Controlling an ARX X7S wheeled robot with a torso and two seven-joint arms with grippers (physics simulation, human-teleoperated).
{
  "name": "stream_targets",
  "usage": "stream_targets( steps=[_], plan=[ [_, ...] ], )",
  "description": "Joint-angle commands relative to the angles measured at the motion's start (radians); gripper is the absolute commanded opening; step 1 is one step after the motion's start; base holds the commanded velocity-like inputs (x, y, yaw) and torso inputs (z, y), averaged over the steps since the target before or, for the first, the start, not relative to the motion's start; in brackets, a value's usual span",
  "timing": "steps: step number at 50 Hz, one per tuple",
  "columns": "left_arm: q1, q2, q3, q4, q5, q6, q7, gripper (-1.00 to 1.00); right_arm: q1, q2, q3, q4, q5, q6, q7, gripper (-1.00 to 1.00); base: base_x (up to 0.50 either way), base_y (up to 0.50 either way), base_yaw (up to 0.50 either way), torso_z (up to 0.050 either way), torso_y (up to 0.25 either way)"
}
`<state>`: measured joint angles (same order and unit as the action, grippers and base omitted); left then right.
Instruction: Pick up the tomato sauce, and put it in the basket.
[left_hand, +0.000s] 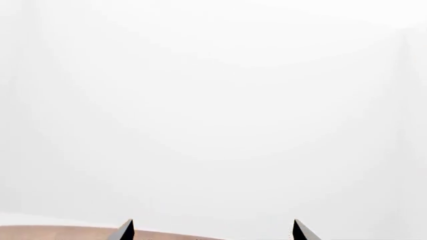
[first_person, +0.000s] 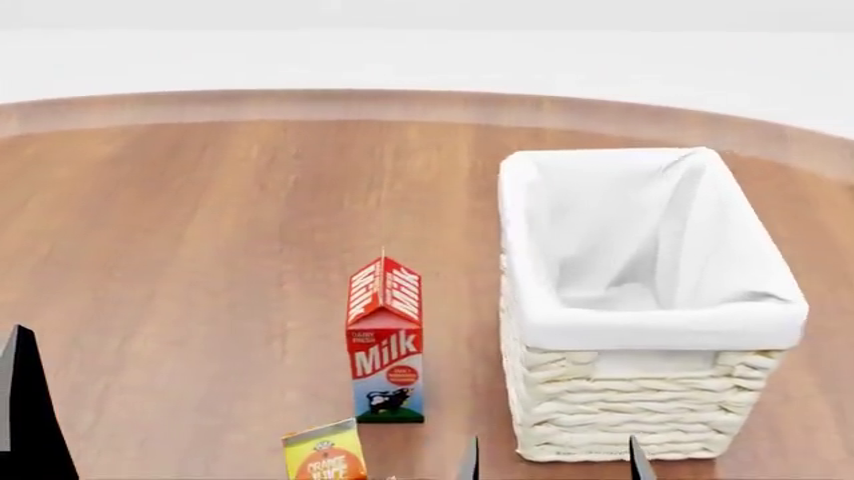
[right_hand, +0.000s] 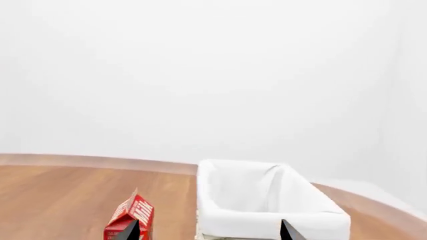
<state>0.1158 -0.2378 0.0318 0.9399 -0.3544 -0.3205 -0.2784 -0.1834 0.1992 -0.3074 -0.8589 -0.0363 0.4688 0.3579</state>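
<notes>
Presently, step in hand: finding the tomato sauce tin; it shows in none of the three views, so where it stands cannot be told.
Doing it well: I judge the head should tip down or the base ease back until the tin is seen; only then commit an arm, and check the red and green label before closing on anything.
Left tool (left_hand: 210, 231): two dark tips spread wide, nothing between them; in its wrist view mostly white wall, with a strip of brown wooden worktop (first_person: 200, 250).
Right tool (first_person: 553, 462): tips apart and empty, low in the head view, just before the basket's near wall.
Basket: tall cream woven wicker basket with white cloth lining (first_person: 641, 410), upright, nothing visible inside.
Red and white gable-top carton (first_person: 386, 340): upright beside the basket, not touching; reads "Milk", small print above illegible.
Yellow and orange carton (first_person: 324, 455): cut by the frame edge; reads "ORANGE", the word below seemingly "JUICE".
</notes>
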Motion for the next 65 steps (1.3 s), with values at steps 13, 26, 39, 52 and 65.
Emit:
stream_targets(
  steps=[13,26,39,52,65],
  plan=[
    [-0.009,-0.018,0.007,0.006,-0.019,-0.009,-0.025,1.00,0.003,0.020,-0.006,0.006,0.029,-0.023,0.017,1.00,0.00,-0.50,0.00,0.000,0.000],
    [-0.014,-0.025,0.011,0.000,-0.027,-0.007,-0.033,1.00,0.008,0.026,-0.012,0.010,0.037,-0.025,0.022,1.00,0.00,-0.50,0.00,0.000,0.000],
    [-0.006,-0.032,0.021,-0.007,-0.024,0.008,-0.039,1.00,0.007,0.029,-0.015,0.014,0.037,-0.032,0.037,1.00,0.00,-0.50,0.00,0.000,0.000],
    [0.000,-0.042,0.035,-0.020,-0.020,0.032,-0.048,1.00,0.013,0.036,-0.019,0.011,0.035,-0.018,0.053,1.00,0.15,-0.04,0.00,0.000,0.000],
    [-0.002,-0.055,0.047,-0.032,-0.023,0.046,-0.060,1.00,0.017,0.037,-0.013,0.015,0.036,-0.015,0.070,1.00,0.46,0.00,0.00,0.000,0.002]
  ],
)
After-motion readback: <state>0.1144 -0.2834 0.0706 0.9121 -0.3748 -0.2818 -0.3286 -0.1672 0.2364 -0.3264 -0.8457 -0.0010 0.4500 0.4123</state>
